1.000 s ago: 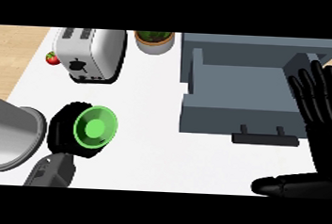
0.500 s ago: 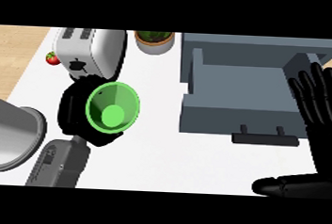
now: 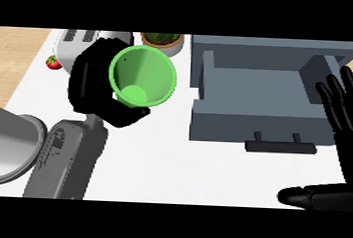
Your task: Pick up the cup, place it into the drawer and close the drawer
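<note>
Head view: toaster (image 3: 83,37) behind left hand (image 3: 96,85).

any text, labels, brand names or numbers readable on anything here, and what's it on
None: no word, number or sign can be read anywhere in the head view.
The green cup held in the left hand is plain.
The open grey drawer, the toaster and the plant pot carry no print.
The left forearm shows faint dark marks, too blurred to read.
</note>
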Controlling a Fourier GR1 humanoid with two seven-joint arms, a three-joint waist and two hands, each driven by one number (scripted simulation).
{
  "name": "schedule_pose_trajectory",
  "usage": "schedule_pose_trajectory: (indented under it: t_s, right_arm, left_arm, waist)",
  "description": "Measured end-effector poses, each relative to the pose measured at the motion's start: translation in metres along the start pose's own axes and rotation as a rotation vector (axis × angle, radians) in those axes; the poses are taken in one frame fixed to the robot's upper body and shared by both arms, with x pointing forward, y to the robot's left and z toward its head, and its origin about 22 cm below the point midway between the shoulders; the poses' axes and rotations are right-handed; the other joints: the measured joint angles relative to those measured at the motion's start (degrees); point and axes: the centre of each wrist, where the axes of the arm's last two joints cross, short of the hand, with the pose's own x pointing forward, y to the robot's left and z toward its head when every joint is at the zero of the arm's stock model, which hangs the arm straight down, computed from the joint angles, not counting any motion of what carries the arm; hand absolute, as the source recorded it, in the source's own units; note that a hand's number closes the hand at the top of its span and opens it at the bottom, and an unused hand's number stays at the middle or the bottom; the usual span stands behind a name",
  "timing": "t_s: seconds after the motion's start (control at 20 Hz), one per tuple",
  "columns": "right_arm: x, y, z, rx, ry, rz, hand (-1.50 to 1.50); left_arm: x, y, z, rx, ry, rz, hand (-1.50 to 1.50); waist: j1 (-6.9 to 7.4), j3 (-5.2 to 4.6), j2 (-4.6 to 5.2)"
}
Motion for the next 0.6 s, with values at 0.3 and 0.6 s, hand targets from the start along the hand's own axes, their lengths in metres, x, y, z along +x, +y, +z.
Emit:
schedule_pose_trajectory:
  t_s: [0.3, 0.6]
  right_arm:
    - [0.005, 0.004, 0.001, -0.001, 0.004, -0.01, -1.5]
    - [0.004, 0.002, -0.003, 0.003, 0.009, -0.007, -1.5]
  left_arm:
    - [0.012, -0.036, -0.042, -0.02, 0.004, -0.043, 1.5]
    - [0.014, -0.066, -0.072, -0.046, 0.025, -0.075, 1.5]
  waist:
    - [-0.22, -0.01, 0.04]
    - [-0.37, -0.01, 0.09]
